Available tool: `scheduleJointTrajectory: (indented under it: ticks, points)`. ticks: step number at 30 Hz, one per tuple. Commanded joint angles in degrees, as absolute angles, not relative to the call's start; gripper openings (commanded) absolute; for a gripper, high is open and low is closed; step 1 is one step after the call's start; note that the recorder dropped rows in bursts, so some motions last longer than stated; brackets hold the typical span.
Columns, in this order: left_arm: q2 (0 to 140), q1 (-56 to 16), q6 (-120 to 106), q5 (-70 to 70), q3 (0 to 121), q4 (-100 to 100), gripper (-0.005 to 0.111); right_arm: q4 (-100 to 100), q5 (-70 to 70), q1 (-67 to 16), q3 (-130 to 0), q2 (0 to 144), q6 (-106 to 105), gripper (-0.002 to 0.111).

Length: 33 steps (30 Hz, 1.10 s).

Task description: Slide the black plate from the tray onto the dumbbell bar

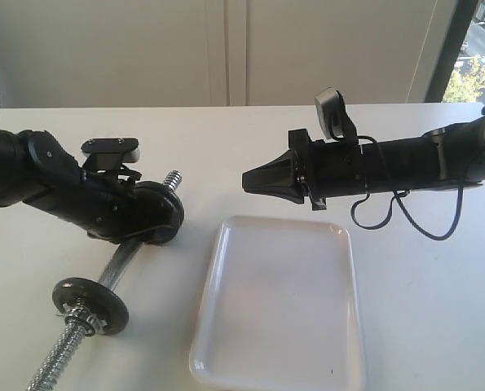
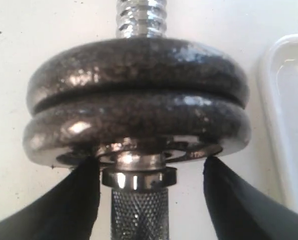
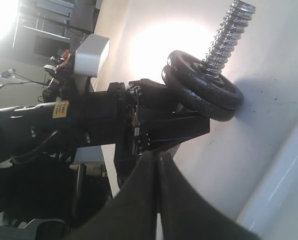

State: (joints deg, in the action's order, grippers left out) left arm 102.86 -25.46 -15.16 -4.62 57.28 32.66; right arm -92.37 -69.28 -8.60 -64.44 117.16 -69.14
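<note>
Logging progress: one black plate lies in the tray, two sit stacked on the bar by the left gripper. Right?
No: the exterior view shows the tray empty. Two black plates do sit stacked on the dumbbell bar by the left gripper.

Left gripper (image 2: 150,161) spread wide, right gripper (image 3: 157,156) pinched fully closed

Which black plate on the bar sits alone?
The plate lowest on the bar in the exterior view; the other two sit stacked at the left gripper.
</note>
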Motion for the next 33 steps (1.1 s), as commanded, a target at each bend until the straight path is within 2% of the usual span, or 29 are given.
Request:
scheduleJointTrajectory:
  ticks: [1, 12, 21, 24, 28, 33]
  points:
    - [101.1, -25.3, -15.2, -4.9, 57.7, 32.1, 0.068, -92.7, -70.0, -8.0, -64.7, 116.7, -70.3, 0.000]
    - [99.4, -19.5, -15.0, -17.5, 57.7, 30.3, 0.067, -92.7, -70.0, -8.0, -64.7, 116.7, -70.3, 0.000]
    - [91.2, -19.0, -14.8, -21.3, 57.7, 26.7, 0.066, -92.7, -70.0, -8.0, -64.7, 116.7, -70.7, 0.000]
    - [87.0, -19.0, -10.9, -23.8, 57.7, 21.7, 0.054, -92.5, -70.0, -8.0, -64.7, 116.4, -70.9, 0.000]
    - [79.2, -19.0, 0.6, -26.7, 57.7, 9.2, 0.031, -91.5, -70.0, -8.0, -64.1, 113.1, -71.7, 0.000]
    - [66.6, -19.0, 11.0, -30.4, 55.2, -1.0, 0.000, -91.7, -70.0, -8.0, -61.1, 102.0, -70.4, 0.000]
